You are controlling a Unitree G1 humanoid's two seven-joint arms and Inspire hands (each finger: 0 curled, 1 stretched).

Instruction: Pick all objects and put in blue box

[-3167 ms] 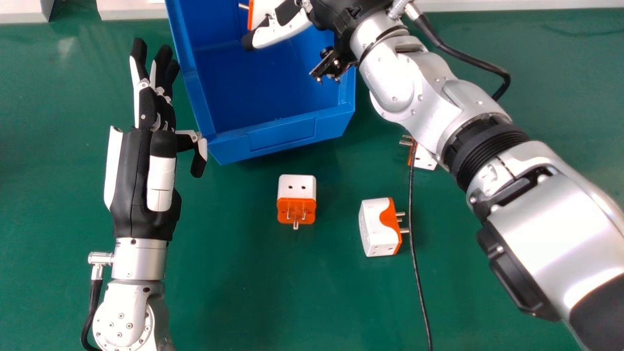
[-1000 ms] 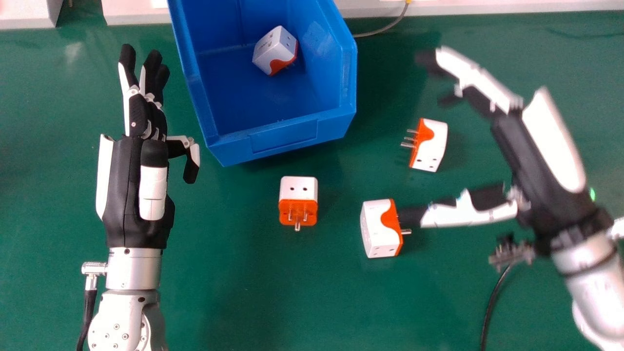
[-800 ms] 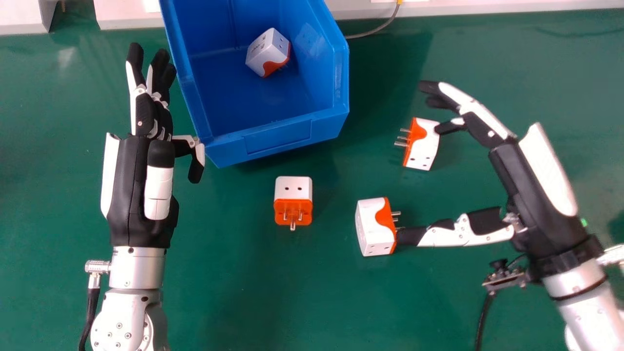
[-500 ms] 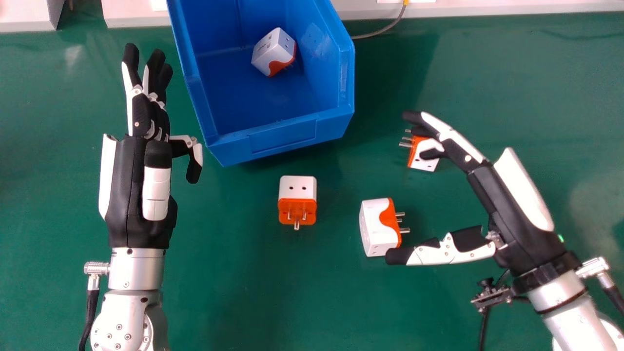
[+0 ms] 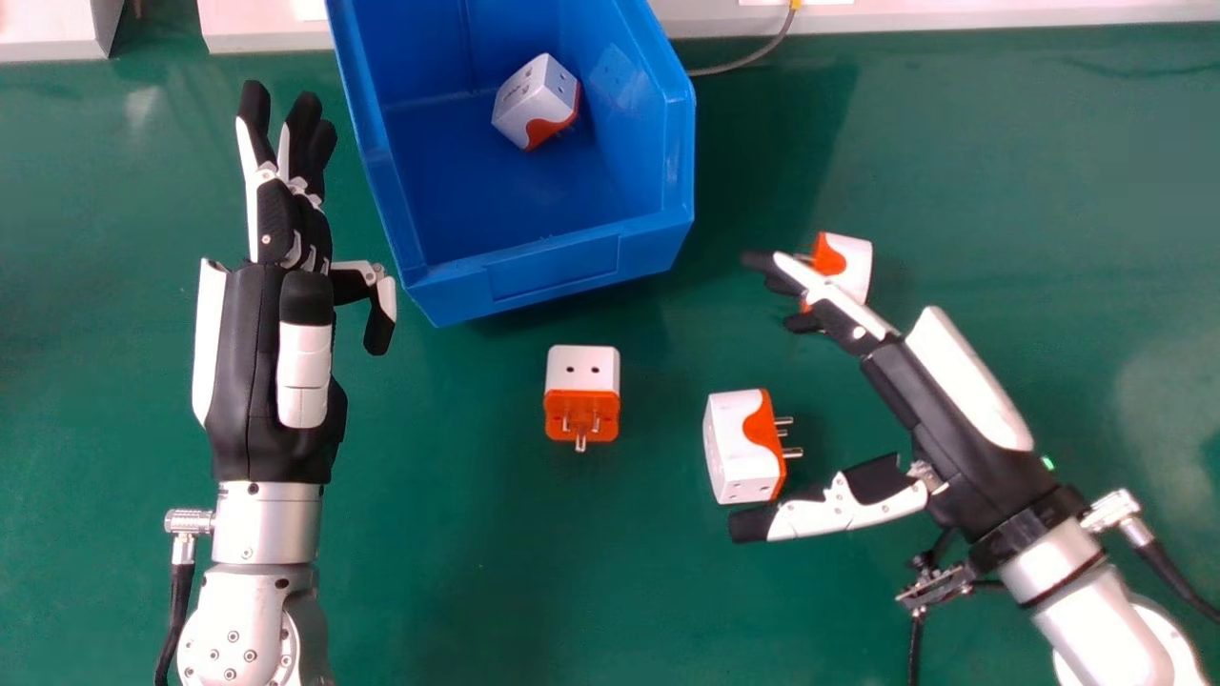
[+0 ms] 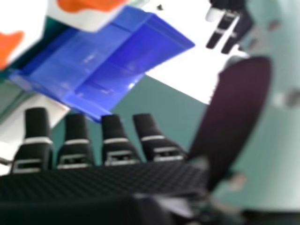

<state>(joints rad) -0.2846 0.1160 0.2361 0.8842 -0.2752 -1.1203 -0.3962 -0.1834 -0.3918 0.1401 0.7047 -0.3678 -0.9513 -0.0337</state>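
I see a green surface (image 5: 457, 591) with an open blue box (image 5: 553, 272) at its far side. One white and orange plug adapter (image 5: 534, 100) is inside the box, down on the bottom, near the wall on the robot's right. Three more are out on the surface.

The middle plug adapter (image 5: 582, 367) sits in front of the box, with its metal pins pointing back at the robot. The near plug adapter (image 5: 736, 448) is to the right of that one, and its pins point right. The far plug adapter (image 5: 850, 262) is farther off, to the right of the box, and the robot's right hand (image 5: 963, 448) covers part of it from where I stand.

That hand is open and has nothing in its grip. Its thumb (image 5: 829, 512) sticks out just beside the near plug adapter, but I can't tell if they touch. The fingers are spread away from the thumb, reaching over part of the far one. In the right hand view, the box is past the fingertips (image 6: 75, 124).

The left hand (image 5: 253, 372) is open and empty too, to the left of the box, with long straight fingers. A gray cord (image 5: 753, 59) lies behind, by a white ledge (image 5: 1001, 13).
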